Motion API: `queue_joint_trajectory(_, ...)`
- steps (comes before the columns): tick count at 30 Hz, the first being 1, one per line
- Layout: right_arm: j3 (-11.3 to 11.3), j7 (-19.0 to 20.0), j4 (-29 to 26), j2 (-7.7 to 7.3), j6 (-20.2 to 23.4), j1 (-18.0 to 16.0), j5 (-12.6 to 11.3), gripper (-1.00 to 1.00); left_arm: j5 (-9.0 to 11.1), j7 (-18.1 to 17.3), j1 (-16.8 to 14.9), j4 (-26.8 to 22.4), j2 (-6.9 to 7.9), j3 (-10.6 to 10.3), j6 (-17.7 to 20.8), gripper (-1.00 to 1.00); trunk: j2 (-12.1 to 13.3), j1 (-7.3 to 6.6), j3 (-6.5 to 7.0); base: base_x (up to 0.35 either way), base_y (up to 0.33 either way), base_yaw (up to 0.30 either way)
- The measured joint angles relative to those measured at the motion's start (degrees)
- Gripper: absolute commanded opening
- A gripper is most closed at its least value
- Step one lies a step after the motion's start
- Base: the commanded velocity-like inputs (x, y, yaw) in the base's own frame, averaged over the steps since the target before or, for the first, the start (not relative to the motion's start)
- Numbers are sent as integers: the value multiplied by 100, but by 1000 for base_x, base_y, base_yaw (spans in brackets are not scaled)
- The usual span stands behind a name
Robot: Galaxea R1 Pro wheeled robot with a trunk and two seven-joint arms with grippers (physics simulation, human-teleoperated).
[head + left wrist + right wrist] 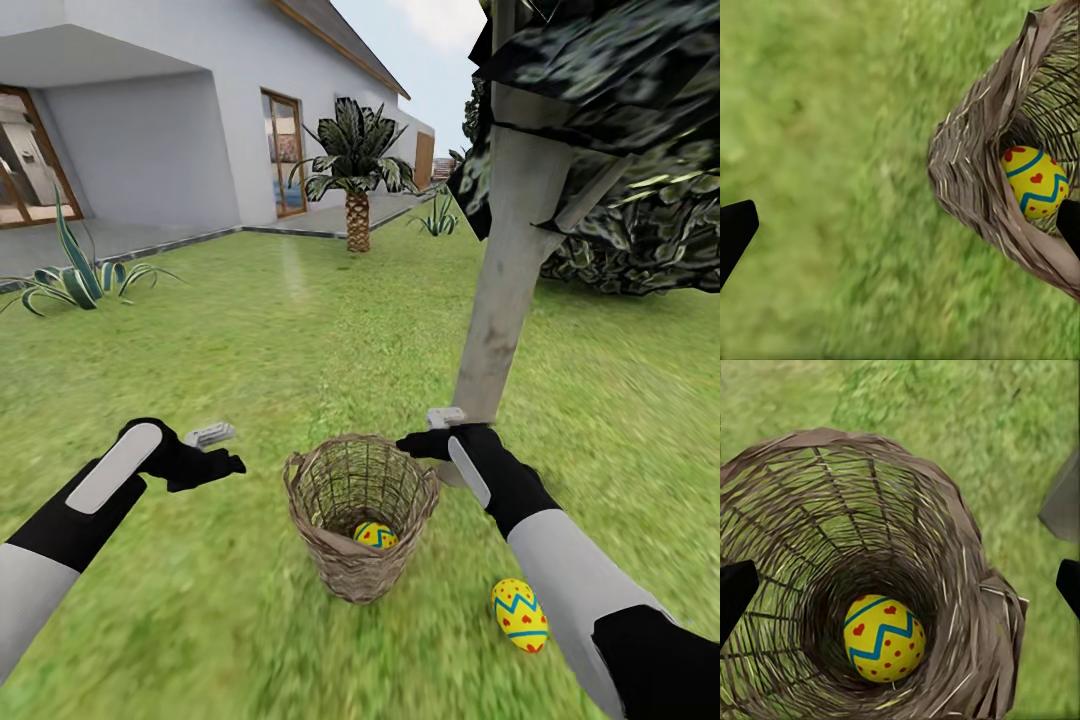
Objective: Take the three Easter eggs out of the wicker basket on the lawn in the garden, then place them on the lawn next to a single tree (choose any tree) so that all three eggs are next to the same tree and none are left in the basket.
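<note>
Tree trunk [505,290] just behind wicker basket [355,575], palm [355,190] well beyond

Egg [375,535] in basket [315,500], another [519,614] beside

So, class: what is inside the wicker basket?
One yellow egg with blue zigzags and red hearts lies at the bottom of the basket. The right wrist view shows the basket's floor, with no second egg there.

A white house [180,110] with glass doors [285,155] stands at ten o'clock; a palm [357,190] at twelve, under pale sky [430,50].
</note>
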Motion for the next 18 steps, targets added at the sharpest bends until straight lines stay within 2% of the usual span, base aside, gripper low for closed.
queue_joint_trajectory(2, 68, -41, 1, 64, 4, 0, 4, 100, -58, -2, -1, -6, -6, -3, 0, 100, 0, 0, 0, 0, 0, 0)
queue_joint_trajectory(4, 241, -111, 5, 138, 6, 0, 10, 100, -163, -5, -1, -13, -11, -1, 0, 100, 0, 0, 0, 0, 0, 0)
queue_joint_trajectory(6, 551, -512, 7, 243, 12, 1, 48, 100, -257, -7, -2, 4, -11, 39, -1, 100, 0, 0, 0, 0, 0, 0)
queue_joint_trajectory(7, 624, -735, 9, 297, 14, -1, 58, 100, -270, -7, -2, 17, -17, 84, -4, 100, 0, 0, 0, 18, 0, 0)
queue_joint_trajectory(9, 707, -1190, 10, 390, 16, 0, 49, 100, -287, -7, -2, 31, -26, 180, -7, 100, 0, -1, 0, 101, 10, 0)
queue_joint_trajectory(12, 764, -1528, 11, 497, 16, 1, 29, 100, -291, -7, -2, 51, -8, 263, -7, 100, 0, -3, 0, 256, 22, 0)
queue_joint_trajectory(16, 931, -1589, 33, 539, 22, 2, 16, 100, -290, -7, -2, 229, -10, 287, -8, 100, 0, -3, 0, 313, 4, 0)
queue_joint_trajectory(17, 974, -1657, 33, 559, 24, 32, -98, 100, -289, -7, -2, 248, -11, 288, -9, 100, -2, -5, -1, 319, 1, 0)
queue_joint_trajectory(18, 1051, -1640, 36, 562, 48, 86, -98, 100, -290, -7, -3, 275, -12, 290, -9, 100, -2, -5, 0, 320, 1, 0)
